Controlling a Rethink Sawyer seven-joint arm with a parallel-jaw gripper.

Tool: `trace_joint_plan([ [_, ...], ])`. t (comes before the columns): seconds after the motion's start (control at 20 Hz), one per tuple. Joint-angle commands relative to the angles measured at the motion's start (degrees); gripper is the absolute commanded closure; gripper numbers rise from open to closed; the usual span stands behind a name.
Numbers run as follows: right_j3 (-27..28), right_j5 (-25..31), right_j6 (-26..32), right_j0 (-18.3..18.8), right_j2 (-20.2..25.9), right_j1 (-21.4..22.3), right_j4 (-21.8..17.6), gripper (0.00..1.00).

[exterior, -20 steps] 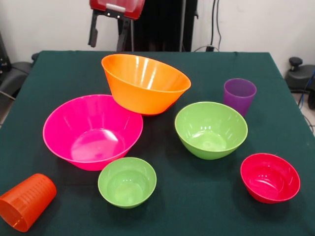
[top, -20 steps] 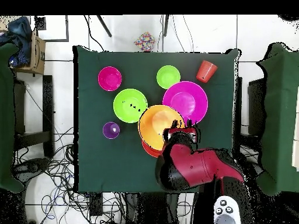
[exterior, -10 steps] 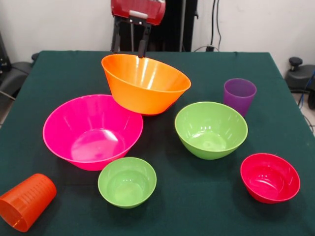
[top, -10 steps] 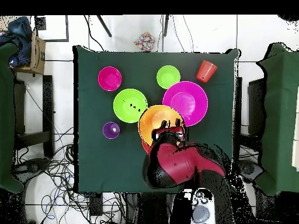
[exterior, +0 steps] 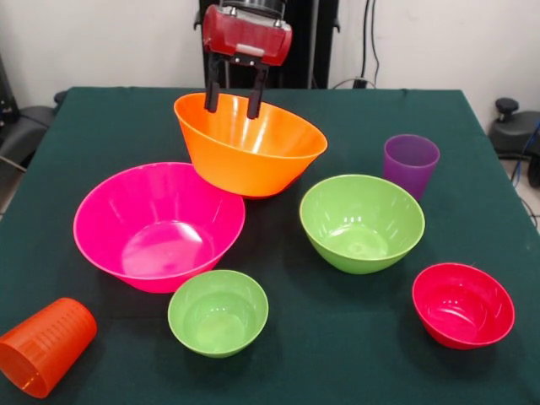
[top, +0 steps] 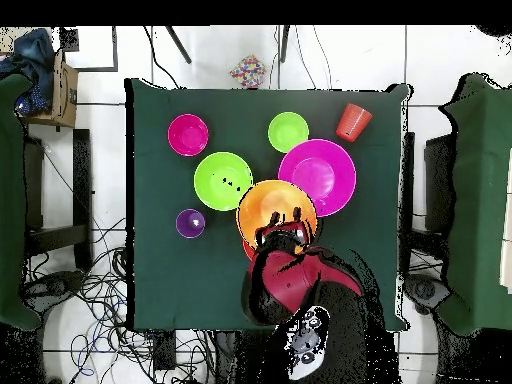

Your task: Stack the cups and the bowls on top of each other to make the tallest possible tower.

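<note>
Front view, upper centre: your gripper (exterior: pixel 235 101), fingers spread, has descended inside the large orange bowl's (exterior: pixel 250 144) far rim, grasp likely next.

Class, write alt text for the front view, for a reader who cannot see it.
An open gripper hangs over the far rim of a tilted large orange bowl on a dark green table. Around it sit a large pink bowl, two lime green bowls, a crimson bowl, a purple cup and a toppled orange cup.

Orange cup (exterior: pixel 42 346) cut off by frame edge.
</note>
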State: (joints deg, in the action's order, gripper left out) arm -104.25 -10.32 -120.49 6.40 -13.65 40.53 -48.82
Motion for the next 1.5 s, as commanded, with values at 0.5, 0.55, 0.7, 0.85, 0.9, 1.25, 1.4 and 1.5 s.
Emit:
trace_joint_plan([
  [0.5, 0.6, 2.4, -0.5, 4.1, 5.0, -0.2, -5.4, 0.00],
  [0.55, -0.4, 4.0, -0.3, 5.5, 7.2, 1.5, -6.0, 0.00],
  [0.7, -2.2, 6.7, 0.4, 8.1, 11.0, 4.0, -6.2, 0.00],
  [0.85, -4.5, 10.2, 2.2, 11.5, 15.9, 7.5, -5.4, 0.00],
  [0.9, -5.3, 11.2, 2.9, 12.6, 17.4, 8.6, -5.0, 0.00],
  [1.25, -5.1, 10.4, 2.6, 12.3, 16.5, 8.1, -5.7, 0.00],
  [1.4, -4.5, 9.8, 2.1, 11.5, 15.4, 7.4, -5.9, 0.00],
  [1.5, -4.3, 9.6, 2.1, 11.2, 15.0, 7.1, -6.1, 0.00],
])
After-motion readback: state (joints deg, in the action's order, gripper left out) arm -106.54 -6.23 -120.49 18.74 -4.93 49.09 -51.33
